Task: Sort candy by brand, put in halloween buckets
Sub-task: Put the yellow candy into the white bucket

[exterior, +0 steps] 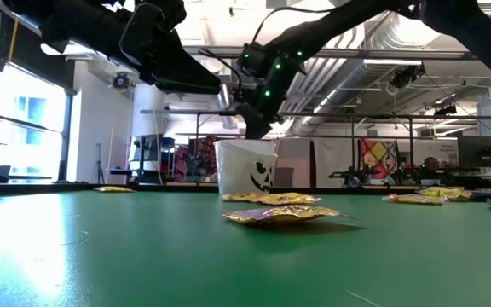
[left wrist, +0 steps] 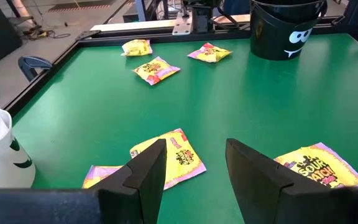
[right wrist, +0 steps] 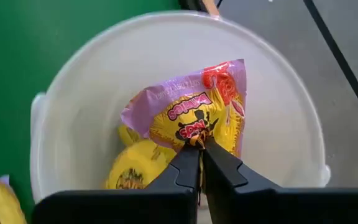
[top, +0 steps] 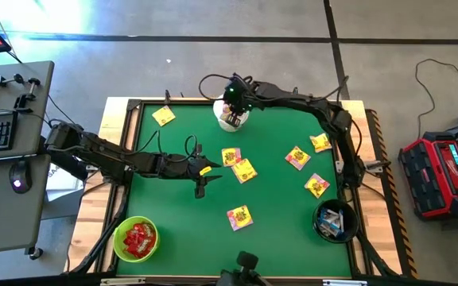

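Right gripper [right wrist: 200,144] fingers pinch a light, crinkly yellow-and-pink candy packet [right wrist: 194,111] by its edge over the round white plastic bucket [right wrist: 73,93] (the slick foil could slip). Left gripper [left wrist: 194,163] fingers open above the flat yellow packet [left wrist: 169,157] on the green table [left wrist: 104,112]; an edge pinch suits it.

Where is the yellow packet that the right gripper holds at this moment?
The yellow packet hangs pinched in the right gripper over the open white bucket at the table's far edge, above other yellow packets already inside.
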### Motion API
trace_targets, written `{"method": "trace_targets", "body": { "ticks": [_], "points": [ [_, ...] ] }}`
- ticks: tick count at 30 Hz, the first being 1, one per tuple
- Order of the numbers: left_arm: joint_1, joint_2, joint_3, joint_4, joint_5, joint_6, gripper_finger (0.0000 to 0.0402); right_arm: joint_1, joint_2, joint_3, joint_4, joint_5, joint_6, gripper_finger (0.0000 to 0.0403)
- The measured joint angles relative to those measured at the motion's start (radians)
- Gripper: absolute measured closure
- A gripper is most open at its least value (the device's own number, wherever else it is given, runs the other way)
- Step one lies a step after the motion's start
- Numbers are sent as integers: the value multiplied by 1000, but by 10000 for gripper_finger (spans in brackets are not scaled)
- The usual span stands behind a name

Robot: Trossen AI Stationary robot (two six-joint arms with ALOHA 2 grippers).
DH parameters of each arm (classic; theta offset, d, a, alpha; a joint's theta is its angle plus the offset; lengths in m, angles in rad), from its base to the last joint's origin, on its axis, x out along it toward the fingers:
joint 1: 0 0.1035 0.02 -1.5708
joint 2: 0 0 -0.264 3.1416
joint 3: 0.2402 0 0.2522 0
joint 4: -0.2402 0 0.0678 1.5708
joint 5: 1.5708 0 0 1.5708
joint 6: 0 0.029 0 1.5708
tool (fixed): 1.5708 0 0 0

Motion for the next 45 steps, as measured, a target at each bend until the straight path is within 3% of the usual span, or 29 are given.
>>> {"method": "trace_targets", "body": {
  "ticks": [3, 6, 10, 13, 16, 19, 21, 26, 36, 45],
  "points": [
    [0, 0, 0, 0, 0, 0, 243, -5, 14, 17, -12, -19, -3, 383],
    [0, 0, 0, -4, 0, 0, 243, -5, 19, 15, -25, -46, -4, 341],
    [0, 0, 0, -7, 0, 0, 243, -2, 10, 15, -32, -44, -20, 272],
    [0, 0, 0, -7, 0, 0, 243, 6, -16, 15, -58, -1, -23, 252],
    [0, 0, 0, -12, 0, 0, 243, 21, -64, 15, -82, 60, -24, 285],
    [0, 0, 0, -14, 0, 0, 243, 34, -102, 15, -95, 55, -31, 361],
    [0, 0, 0, -15, 0, 0, 243, 44, -120, 15, -94, 50, -31, 391],
    [0, 0, 0, -14, 0, 0, 243, 79, -165, -23, -37, 52, -23, 399],
    [0, 0, 0, -14, -5, 19, 243, 188, -416, -506, 353, 51, 80, 402],
    [0, 0, 0, -14, -5, 16, 243, 313, -544, -796, 455, 37, 254, 402]
  ]
}}
